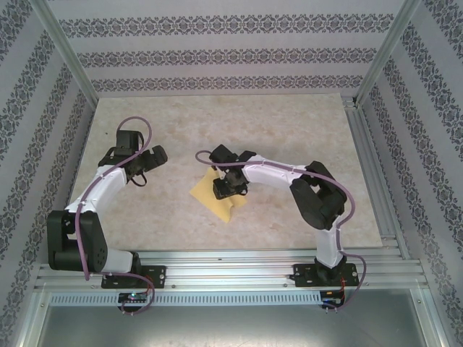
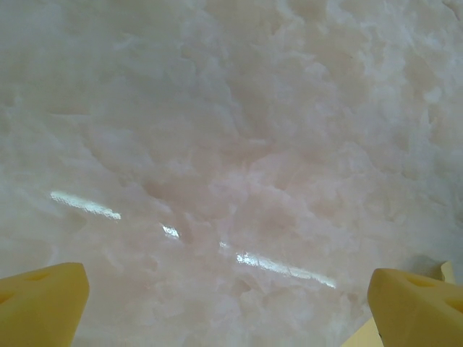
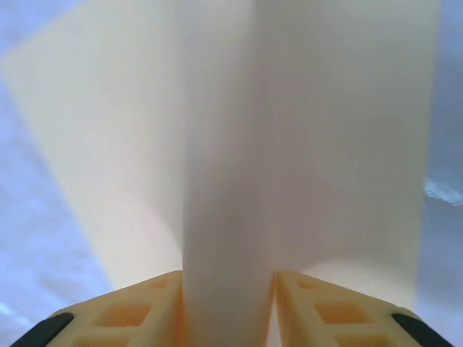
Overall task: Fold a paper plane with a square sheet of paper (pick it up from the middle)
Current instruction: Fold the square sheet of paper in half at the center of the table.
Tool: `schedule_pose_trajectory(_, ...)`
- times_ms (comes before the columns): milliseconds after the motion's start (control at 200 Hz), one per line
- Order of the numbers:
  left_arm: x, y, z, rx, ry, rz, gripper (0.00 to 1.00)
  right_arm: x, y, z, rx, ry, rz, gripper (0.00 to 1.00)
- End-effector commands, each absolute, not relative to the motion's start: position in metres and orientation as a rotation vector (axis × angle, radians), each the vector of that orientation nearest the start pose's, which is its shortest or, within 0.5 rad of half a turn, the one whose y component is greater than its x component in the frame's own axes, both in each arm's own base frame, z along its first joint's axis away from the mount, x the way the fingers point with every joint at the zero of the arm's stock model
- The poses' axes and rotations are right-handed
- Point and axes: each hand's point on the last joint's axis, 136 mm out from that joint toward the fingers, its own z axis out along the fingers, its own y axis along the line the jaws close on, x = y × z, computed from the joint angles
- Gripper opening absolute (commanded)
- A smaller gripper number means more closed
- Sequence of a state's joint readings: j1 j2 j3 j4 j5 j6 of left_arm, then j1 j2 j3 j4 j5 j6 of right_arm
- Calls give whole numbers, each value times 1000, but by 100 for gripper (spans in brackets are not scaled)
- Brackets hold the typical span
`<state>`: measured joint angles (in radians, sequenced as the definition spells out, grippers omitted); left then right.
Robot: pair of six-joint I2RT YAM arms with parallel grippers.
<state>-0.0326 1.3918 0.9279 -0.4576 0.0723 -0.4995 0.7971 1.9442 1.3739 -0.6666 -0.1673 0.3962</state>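
Note:
The square sheet of paper (image 1: 207,191) is yellow-orange and lies on the marble table near the middle. My right gripper (image 1: 230,186) points down onto its centre. In the right wrist view the sheet (image 3: 231,130) bulges up into a rounded ridge that runs between the two yellow fingers (image 3: 137,311), and both press against its sides. The right gripper (image 3: 230,314) is closing on that ridge. The left gripper (image 1: 150,160) hangs to the left of the sheet, apart from it. Seen from the left wrist, it (image 2: 228,311) is open with bare table between its fingertips (image 2: 43,303).
The pale marble tabletop (image 1: 289,130) stretches behind and to both sides of the sheet. Patterned walls and aluminium frame posts (image 1: 69,54) close in the back and sides. An aluminium rail (image 1: 231,271) with the arm bases runs along the near edge.

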Motion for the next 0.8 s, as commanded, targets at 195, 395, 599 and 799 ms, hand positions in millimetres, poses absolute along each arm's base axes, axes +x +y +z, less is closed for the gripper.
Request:
schedule_pose_trajectory(195, 358, -68, 115, -462, 2447, -603, 96, 313, 370, 123, -181, 2562, 1260, 24)
schedule_pose_trajectory(395, 351, -116, 114, -386, 2432, -836, 93, 328, 344, 79, 48, 2618, 1180, 23)
schedule_pose_trajectory(599, 342, -168, 99, -309, 2480, -943, 95, 331, 324, 50, 172, 2662, 1084, 28)
schedule_pose_trajectory(799, 334, -202, 79, -265, 2558, -968, 93, 329, 304, 32, 222, 2712, 975, 39)
